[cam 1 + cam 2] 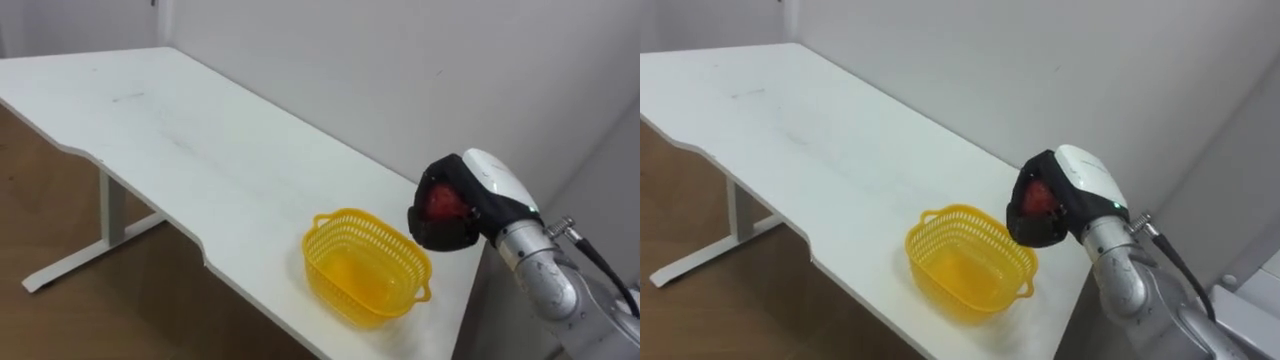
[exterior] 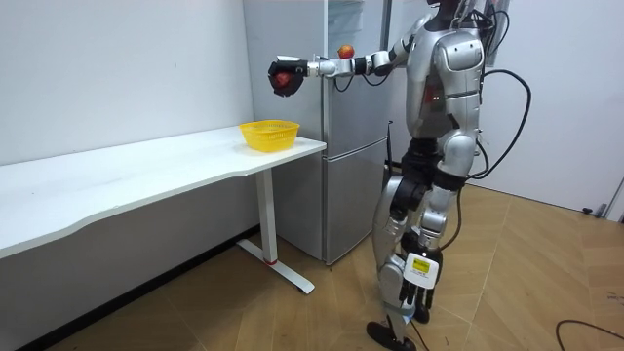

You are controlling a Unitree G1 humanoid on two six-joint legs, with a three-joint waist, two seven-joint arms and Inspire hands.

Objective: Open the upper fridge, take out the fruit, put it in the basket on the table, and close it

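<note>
R hand [image 1: 447, 236], centre-right of frame, fingers curled round red round fruit [image 1: 441, 202], up & right of yellow plastic mesh basket [image 1: 366, 268] on white table [image 1: 200, 150].

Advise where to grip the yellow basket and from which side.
Probably the loop handle at the near end of the yellow basket, from above: it sits upright and that handle juts out sideways. The right hand, above it, holds a red fruit.
</note>
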